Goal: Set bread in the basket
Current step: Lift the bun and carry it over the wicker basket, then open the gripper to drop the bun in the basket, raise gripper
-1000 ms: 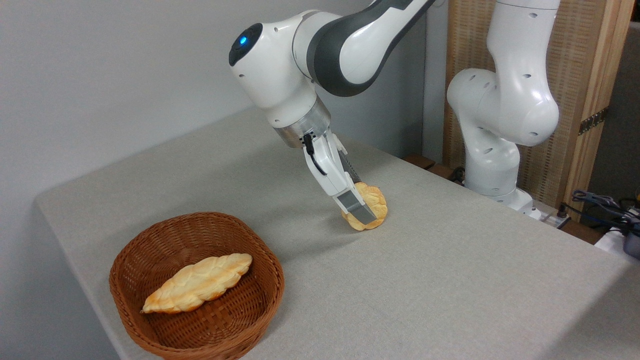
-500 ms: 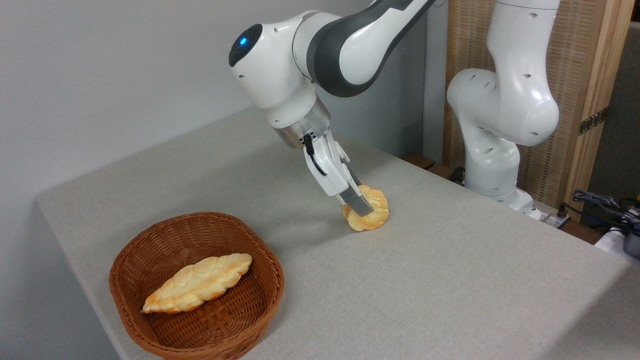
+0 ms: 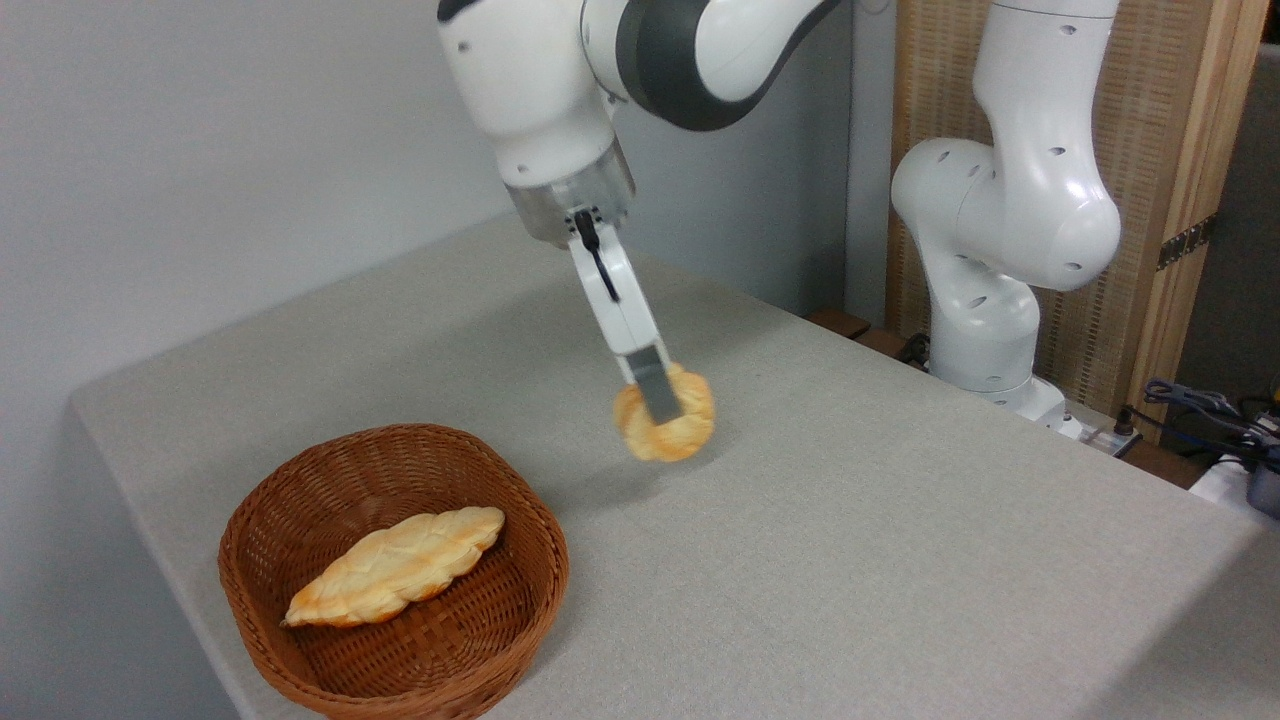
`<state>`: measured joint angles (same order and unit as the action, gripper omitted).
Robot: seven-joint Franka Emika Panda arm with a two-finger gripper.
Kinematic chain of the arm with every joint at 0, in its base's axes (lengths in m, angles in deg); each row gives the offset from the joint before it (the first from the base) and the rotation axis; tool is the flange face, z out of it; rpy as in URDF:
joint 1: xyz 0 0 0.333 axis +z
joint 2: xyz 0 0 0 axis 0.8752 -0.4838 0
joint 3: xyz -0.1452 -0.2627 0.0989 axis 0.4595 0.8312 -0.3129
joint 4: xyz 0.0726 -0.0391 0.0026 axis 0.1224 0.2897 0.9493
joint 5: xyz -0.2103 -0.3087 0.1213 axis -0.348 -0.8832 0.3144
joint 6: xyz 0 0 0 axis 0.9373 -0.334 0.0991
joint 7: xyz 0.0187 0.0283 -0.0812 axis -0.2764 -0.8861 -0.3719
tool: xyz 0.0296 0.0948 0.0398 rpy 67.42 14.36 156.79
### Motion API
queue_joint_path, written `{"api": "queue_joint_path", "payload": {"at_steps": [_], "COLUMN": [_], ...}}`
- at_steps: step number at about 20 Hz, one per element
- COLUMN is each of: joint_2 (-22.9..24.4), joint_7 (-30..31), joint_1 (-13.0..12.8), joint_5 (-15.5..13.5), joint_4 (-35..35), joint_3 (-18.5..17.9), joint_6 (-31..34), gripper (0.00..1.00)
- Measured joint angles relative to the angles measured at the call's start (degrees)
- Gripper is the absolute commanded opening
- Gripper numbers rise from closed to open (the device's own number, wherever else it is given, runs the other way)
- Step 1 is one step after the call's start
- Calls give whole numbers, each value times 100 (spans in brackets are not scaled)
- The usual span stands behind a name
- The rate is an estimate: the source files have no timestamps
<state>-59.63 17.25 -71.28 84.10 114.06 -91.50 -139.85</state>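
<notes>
Gripper (image 3: 662, 400) clamped on the bread (image 3: 666, 427), held mid-frame clear of the table (image 3: 900, 560). Basket (image 3: 300, 640) sits lower left of it (braided loaf (image 3: 395, 565) lies diagonally inside), so carry goes down-left.

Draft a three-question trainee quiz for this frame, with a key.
1. True or false: the bun rests on the table.
2. What already lies in the wicker basket? A) nothing B) a braided loaf C) a second bun
3. What is the gripper shut on?

Key: 1. False; it hangs in the air, its shadow on the cloth below. 2. B, the braided loaf. 3. The bun.
</notes>
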Motion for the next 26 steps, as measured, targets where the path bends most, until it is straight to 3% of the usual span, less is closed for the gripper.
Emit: {"api": "queue_joint_path", "payload": {"at_steps": [2, 4, 7, 8, 9, 11, 26], "joint_2": [-26, -91, -223, -254, -278, -309, -327], "joint_7": [403, 780, 1135, 1202, 1232, 1270, 1292], "joint_1": [89, 117, 138, 148, 158, 167, 168], "joint_5": [-177, -242, -288, -366, -511, -800, -911], "joint_4": [-53, -58, -68, -70, -73, -78, -81], "joint_3": [-3, -3, -24, -57, -99, -195, -286], "joint_6": [-635, -1267, -2043, -2235, -2443, -2786, -2885], "gripper": [22, 31, 57, 77, 88, 100, 100]}}
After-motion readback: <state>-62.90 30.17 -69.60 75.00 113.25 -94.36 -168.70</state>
